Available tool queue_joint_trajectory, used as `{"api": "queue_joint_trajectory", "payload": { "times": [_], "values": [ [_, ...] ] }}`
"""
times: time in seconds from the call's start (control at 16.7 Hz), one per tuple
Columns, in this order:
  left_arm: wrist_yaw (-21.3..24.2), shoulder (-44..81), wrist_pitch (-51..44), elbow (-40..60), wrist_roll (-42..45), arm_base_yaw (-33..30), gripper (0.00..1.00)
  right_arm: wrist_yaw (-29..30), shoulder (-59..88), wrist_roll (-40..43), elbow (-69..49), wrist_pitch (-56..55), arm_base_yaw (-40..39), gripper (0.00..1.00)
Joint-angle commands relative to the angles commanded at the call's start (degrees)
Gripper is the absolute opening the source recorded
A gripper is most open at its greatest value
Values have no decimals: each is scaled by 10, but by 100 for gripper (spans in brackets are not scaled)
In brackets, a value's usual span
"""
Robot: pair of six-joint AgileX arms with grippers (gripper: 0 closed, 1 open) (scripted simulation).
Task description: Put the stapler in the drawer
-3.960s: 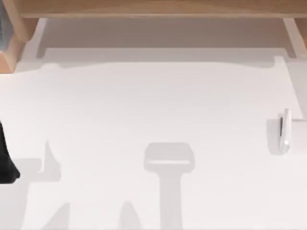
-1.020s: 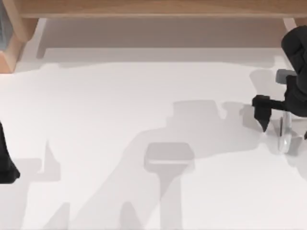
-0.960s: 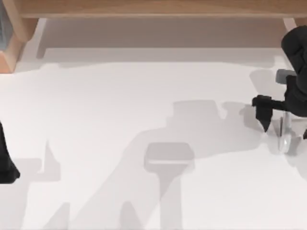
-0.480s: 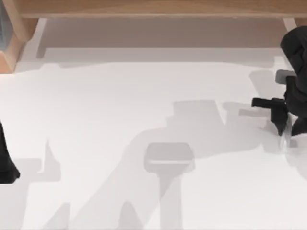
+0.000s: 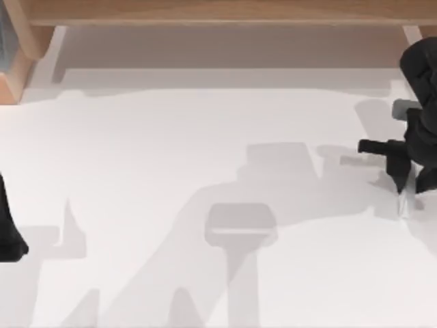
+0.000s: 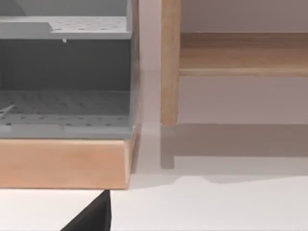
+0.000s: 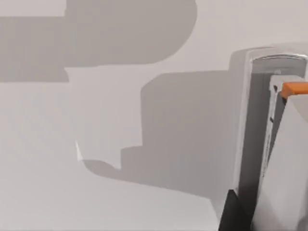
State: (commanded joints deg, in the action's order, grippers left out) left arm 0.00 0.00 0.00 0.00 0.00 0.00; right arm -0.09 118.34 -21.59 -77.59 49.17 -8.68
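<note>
The stapler (image 5: 407,207) lies at the table's far right, and only its near end peeks out below my right gripper (image 5: 408,186). That gripper stands over it with its dark fingers (image 5: 398,171) shut on the stapler's sides. Up close in the right wrist view the stapler (image 7: 284,163) is a long white body with an orange tab at one end, and a dark fingertip (image 7: 235,214) rests against it. The drawer (image 6: 62,108) stands open, with a grey perforated inside and a wooden front (image 6: 62,163). My left arm (image 5: 7,229) is parked at the table's left edge.
A wooden cabinet corner (image 5: 15,65) stands at the back left of the table. A long wooden shelf (image 5: 218,12) runs along the back edge, with an upright wooden post (image 6: 169,62) beside the drawer. Arm shadows lie across the white tabletop (image 5: 171,150).
The right arm came in from the right and stopped over the stapler. Its fingers went from spread wide to shut on the stapler. The left arm has not moved.
</note>
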Motion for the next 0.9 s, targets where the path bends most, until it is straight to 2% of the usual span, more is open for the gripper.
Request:
{"api": "queue_joint_trajectory", "payload": {
  "times": [0.9],
  "values": [
    [0, 0, 0, 0, 0, 0, 100, 2, -35, 0, -52, 66, 5, 0]
  ]
}}
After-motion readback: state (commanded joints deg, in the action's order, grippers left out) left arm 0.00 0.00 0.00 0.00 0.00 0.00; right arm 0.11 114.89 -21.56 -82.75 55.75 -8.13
